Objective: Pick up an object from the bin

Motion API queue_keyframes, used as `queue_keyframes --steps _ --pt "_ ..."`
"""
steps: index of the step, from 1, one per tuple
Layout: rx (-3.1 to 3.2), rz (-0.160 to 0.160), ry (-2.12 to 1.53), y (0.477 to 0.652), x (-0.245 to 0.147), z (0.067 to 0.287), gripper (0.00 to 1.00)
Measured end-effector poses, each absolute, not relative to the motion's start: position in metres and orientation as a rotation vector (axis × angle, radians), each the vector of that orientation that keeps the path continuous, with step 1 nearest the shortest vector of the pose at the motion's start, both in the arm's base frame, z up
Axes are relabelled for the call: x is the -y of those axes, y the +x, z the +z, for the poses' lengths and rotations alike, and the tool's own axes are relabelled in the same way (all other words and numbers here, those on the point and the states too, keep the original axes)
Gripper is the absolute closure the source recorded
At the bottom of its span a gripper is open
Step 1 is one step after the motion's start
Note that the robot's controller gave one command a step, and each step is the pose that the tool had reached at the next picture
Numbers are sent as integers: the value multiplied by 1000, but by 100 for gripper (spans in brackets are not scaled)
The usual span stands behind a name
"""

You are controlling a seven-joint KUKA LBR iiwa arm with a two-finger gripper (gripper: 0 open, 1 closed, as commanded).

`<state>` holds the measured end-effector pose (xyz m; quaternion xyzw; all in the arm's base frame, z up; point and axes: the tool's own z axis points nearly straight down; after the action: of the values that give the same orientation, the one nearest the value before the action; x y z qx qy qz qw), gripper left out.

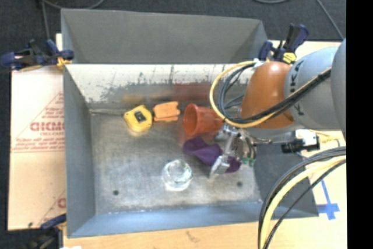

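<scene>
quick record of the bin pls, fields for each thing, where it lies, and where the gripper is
bin: grey metal bin, five loose things
gripper: low at the right side, on the purple lump
purple lump: right of centre, partly under the gripper
orange cup: on its side, just behind the purple lump
orange block: near the back wall, left of the orange cup
yellow tape measure: beside the orange block, on its left
clear cup: front centre, lying apart
</scene>
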<state>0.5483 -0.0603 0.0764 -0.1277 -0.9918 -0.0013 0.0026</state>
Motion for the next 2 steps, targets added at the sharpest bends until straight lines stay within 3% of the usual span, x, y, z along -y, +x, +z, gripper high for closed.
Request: queue_keyframes --steps 1,2 --pt "3085 3 -599 547 60 78 0" --pt "3114 -5 -394 550 60 82 100"
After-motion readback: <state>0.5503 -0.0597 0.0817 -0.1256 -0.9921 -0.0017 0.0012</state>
